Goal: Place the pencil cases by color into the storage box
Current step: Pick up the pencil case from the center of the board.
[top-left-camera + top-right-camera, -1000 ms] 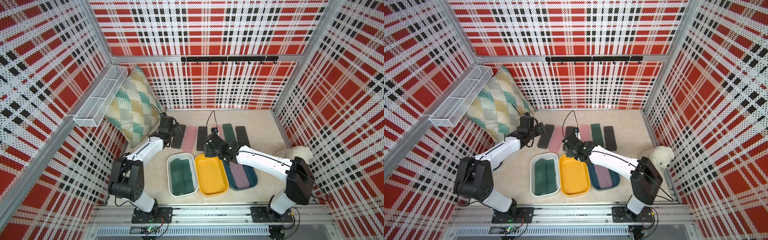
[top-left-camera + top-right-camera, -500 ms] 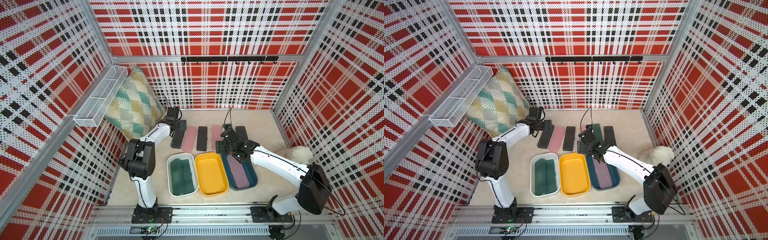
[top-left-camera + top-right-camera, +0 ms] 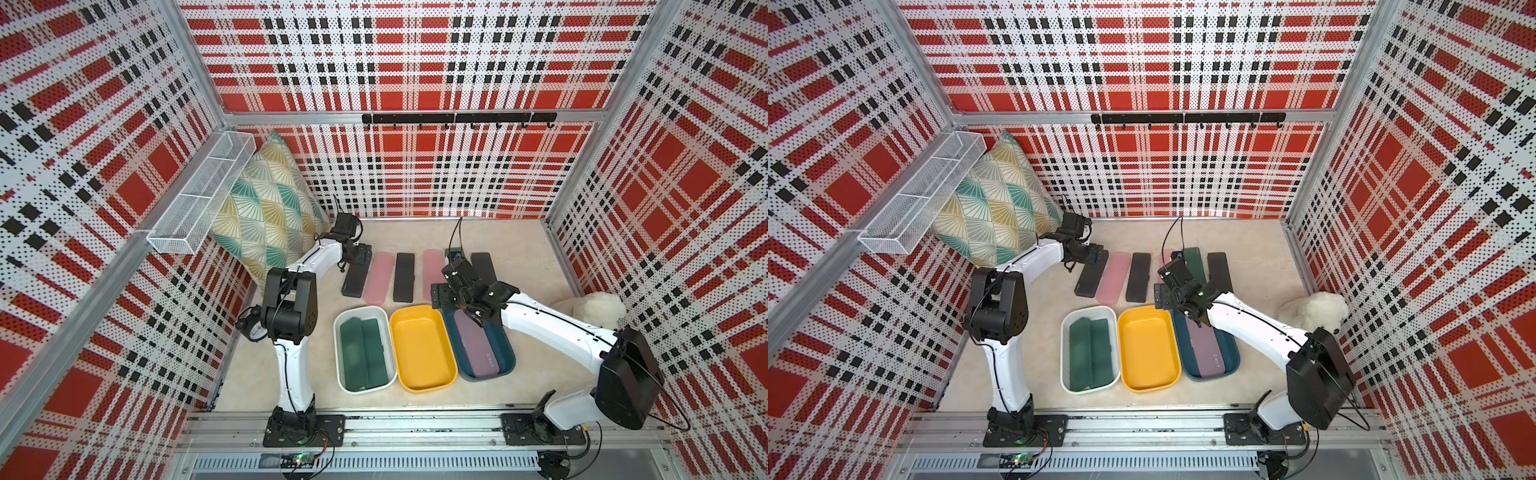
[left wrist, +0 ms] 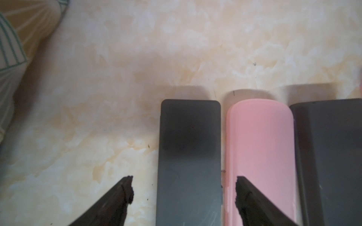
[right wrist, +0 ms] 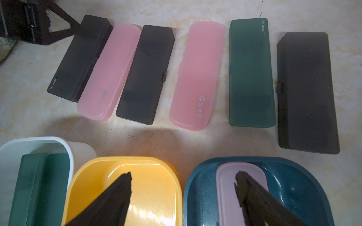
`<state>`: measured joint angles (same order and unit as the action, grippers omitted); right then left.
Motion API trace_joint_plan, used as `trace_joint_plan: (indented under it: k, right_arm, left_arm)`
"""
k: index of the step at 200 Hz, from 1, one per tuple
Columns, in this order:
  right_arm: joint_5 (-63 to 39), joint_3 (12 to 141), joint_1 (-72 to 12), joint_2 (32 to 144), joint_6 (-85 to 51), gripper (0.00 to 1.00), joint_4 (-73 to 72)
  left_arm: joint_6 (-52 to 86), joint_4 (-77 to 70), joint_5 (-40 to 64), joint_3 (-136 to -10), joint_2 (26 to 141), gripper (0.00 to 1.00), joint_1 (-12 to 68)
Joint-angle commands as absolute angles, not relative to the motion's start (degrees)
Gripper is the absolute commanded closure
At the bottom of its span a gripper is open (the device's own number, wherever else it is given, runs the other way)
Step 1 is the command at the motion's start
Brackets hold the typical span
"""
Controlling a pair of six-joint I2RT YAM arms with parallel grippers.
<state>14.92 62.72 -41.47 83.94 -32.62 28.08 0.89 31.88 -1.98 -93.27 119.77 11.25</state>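
Six pencil cases lie in a row behind the tubs: black [image 3: 355, 280], pink [image 3: 378, 278], black [image 3: 404, 277], pink [image 3: 432, 270], green [image 5: 250, 74] and black [image 3: 484, 266]. My left gripper [image 3: 361, 257] is open over the far end of the leftmost black case [image 4: 189, 146], one finger on each side, not touching it. My right gripper [image 3: 457, 307] hangs open and empty above the far ends of the yellow tub [image 3: 424, 349] and the blue tub [image 3: 509, 357]. One purple case [image 3: 478, 353] lies in the blue tub. The white tub [image 3: 361, 309] holds two green cases [image 3: 363, 353].
A patterned cushion [image 3: 266, 216] leans in the back left corner, close to my left arm. A wire basket [image 3: 199, 199] hangs on the left wall. A white plush toy [image 3: 594, 309] sits at the right wall. A hook rail [image 3: 457, 118] runs along the back wall.
My left arm reached forward and right, bringing its gripper over the leftmost black case. My right gripper moved slightly right above the far ends of the yellow and blue tubs.
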Motion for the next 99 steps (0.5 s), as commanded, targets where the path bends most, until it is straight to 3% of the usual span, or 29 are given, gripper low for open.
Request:
trace_joint_plan:
  k: [1, 99]
  right_arm:
    - [14.5, 62.85, -41.3, 84.11, -32.36, 0.11, 27.0]
    - [14.12, 61.89, -41.26, 84.02, -33.11, 0.11, 26.54]
  left_arm:
    - [-0.26, 33.84, -2.72, -94.88, 121.59, 0.13, 11.86]
    - [-0.78, 34.78, -4.05, -95.88, 125.04, 0.12, 12.04]
